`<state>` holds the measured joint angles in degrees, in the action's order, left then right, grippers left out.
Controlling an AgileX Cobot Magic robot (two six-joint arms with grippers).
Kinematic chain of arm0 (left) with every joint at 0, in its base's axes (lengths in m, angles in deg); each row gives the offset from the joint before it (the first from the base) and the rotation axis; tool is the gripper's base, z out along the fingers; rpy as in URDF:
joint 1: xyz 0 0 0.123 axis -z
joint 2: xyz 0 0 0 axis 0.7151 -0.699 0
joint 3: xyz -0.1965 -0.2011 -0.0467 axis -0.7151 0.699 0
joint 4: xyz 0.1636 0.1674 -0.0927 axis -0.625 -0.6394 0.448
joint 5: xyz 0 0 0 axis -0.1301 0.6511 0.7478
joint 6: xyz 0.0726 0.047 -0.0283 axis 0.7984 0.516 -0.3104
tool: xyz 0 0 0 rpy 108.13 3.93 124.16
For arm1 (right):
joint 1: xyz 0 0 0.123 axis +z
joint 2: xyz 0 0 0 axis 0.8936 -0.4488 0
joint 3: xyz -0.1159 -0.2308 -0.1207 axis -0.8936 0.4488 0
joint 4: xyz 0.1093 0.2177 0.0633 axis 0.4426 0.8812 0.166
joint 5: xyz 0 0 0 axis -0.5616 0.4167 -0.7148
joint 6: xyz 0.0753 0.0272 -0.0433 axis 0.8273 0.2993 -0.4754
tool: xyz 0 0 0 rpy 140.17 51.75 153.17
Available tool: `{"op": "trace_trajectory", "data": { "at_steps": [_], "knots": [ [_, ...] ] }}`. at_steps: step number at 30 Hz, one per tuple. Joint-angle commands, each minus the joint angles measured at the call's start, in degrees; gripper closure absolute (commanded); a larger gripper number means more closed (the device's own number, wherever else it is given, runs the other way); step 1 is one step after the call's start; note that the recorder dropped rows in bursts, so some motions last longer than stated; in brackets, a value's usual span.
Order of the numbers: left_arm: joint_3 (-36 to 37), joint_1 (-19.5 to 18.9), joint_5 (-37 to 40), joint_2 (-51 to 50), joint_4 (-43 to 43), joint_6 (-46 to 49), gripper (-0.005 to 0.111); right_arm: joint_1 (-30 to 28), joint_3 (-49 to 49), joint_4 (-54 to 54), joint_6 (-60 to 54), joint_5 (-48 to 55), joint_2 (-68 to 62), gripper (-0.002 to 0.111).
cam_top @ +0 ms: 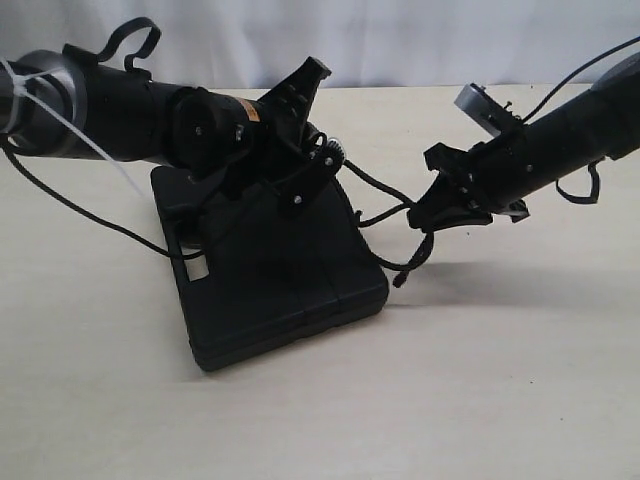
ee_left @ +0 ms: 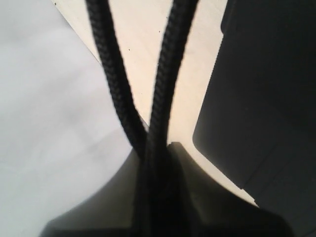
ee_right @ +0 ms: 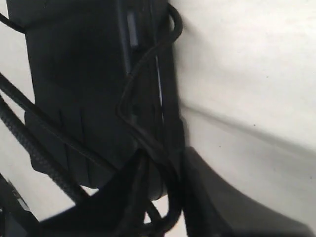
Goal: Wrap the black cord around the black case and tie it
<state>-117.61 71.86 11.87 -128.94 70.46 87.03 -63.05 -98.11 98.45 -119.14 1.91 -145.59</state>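
The black case [cam_top: 280, 275] lies flat on the table, mid-left. My left gripper [cam_top: 318, 165] hovers over its far edge. In the left wrist view two strands of the braided black cord [ee_left: 165, 74] run together into the left gripper [ee_left: 158, 168], which is shut on them, with the case [ee_left: 266, 98] beside it. From there the cord [cam_top: 378, 188] crosses to my right gripper [cam_top: 435, 205], just off the case's right side, and its tip [cam_top: 402, 281] hangs below. Up close, cord strands [ee_right: 148, 143] lie between the right gripper's [ee_right: 165, 197] slightly parted jaws; a grip is not discernible.
A pale wooden table [cam_top: 500, 380] stretches to the right and front of the case. A glossy robot cable [cam_top: 80, 210] trails over the table at left. A white backdrop [cam_top: 400, 40] closes off the rear.
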Motion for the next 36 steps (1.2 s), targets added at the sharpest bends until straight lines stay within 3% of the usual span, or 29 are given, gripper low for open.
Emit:
{"op": "trace_trajectory", "data": {
  "at_steps": [1, 5, 8, 22, 30, 36],
  "knots": [
    [0.0, 0.4, -1.0, 0.2, 0.4, 1.8, 0.107, -0.2, -0.1, -0.2, -1.7, 0.7, 0.2, 0.069],
    [0.0, 0.4, -0.2, 0.2, 0.4, 1.8, 0.107, -0.2, -0.1, 0.2, -1.7, 0.7, 0.2, 0.057],
    [0.0, 0.4, 0.4, 0.2, 0.4, 1.8, 0.107, -0.2, -0.1, 0.2, -1.1, 0.7, 0.5, 0.055],
    [0.0, 0.4, 0.6, 0.2, 0.4, 1.8, 0.107, -3.6, -0.1, -1.1, 5.9, -1.4, 4.6, 0.055],
    [0.0, 0.4, 0.6, 0.2, 0.4, 1.7, 0.107, -4.3, 2.0, -7.2, 7.4, -1.9, 7.6, 0.055],
    [0.0, 0.4, 0.6, 0.2, 0.2, 1.7, 0.107, -4.1, 5.4, -11.1, 7.7, -7.8, 6.1, 0.055]
  ]
}}
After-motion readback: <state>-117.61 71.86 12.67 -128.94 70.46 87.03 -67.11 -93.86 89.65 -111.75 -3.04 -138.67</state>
